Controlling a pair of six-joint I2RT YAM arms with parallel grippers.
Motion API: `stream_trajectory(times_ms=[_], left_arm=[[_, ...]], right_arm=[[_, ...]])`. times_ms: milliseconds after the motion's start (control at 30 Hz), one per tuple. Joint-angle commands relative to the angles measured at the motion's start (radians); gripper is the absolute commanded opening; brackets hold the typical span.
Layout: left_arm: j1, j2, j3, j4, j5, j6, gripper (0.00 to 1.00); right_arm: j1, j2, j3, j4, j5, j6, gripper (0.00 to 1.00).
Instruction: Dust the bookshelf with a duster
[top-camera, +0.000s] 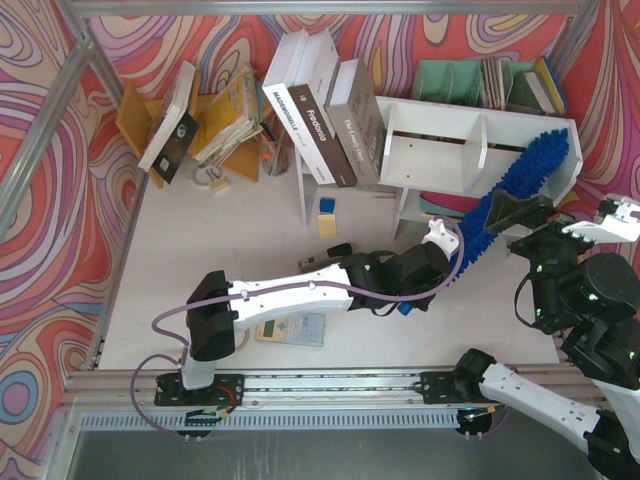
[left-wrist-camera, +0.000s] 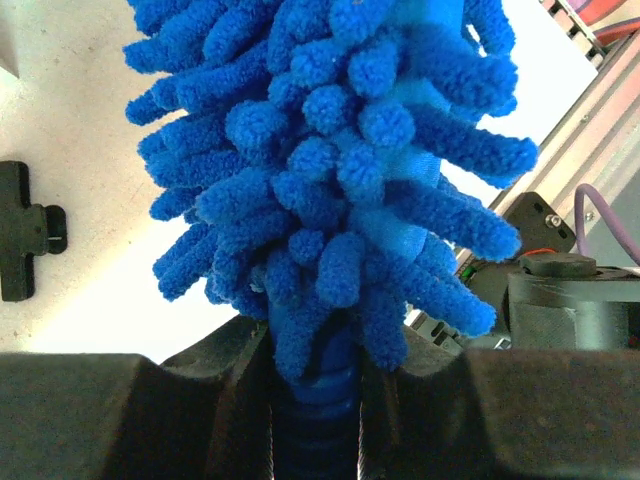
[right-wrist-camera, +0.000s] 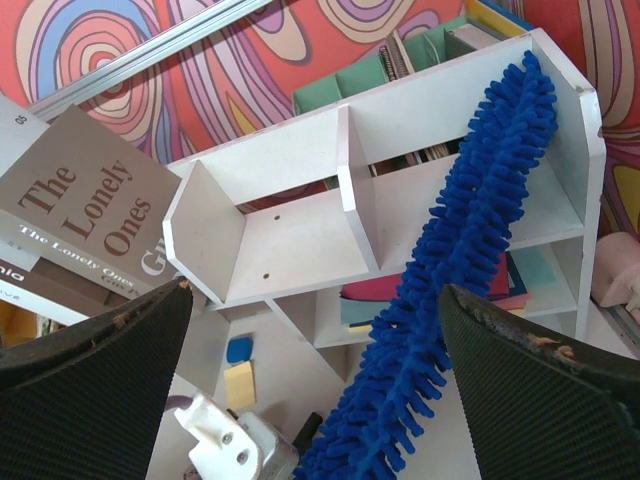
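Observation:
The bright-blue fluffy duster (top-camera: 515, 190) runs from my left gripper (top-camera: 447, 243) up and right into the right cubby of the white bookshelf (top-camera: 440, 150). My left gripper (left-wrist-camera: 318, 400) is shut on the duster's ribbed blue handle, with the chenille head (left-wrist-camera: 340, 160) filling the left wrist view. In the right wrist view the duster (right-wrist-camera: 460, 260) lies diagonally across the right cubby of the bookshelf (right-wrist-camera: 300, 240), its tip near the shelf's top right corner. My right gripper (top-camera: 525, 212) (right-wrist-camera: 310, 350) is open and empty, hovering in front of the shelf beside the duster.
Large books (top-camera: 325, 100) lean against the shelf's left side. An orange-yellow book rack (top-camera: 215, 125) stands at the back left, a teal file organiser (top-camera: 480, 82) behind the shelf. Sticky notes (top-camera: 327, 222), a calculator (top-camera: 292, 328) and a black part (left-wrist-camera: 25, 232) lie on the table.

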Motion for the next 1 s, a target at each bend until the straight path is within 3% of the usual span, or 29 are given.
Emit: stream_trajectory(times_ms=[0, 267, 767, 967], left_arm=[[0.031, 0.018, 0.047, 0.027, 0.015, -0.014, 0.00], [0.033, 0.057, 0.065, -0.046, 0.098, -0.043, 0.00], [0.018, -0.084, 0.103, -0.033, -0.036, -0.085, 0.00], [0.018, -0.053, 0.178, -0.058, 0.097, -0.224, 0.00]], right_arm=[[-0.003, -0.018, -0.017, -0.006, 0.027, 0.011, 0.99], [-0.003, -0.034, -0.027, -0.004, 0.040, -0.001, 0.99], [-0.003, -0.043, -0.034, -0.004, 0.039, 0.017, 0.99], [-0.003, -0.030, -0.008, 0.000, 0.035, 0.015, 0.99]])
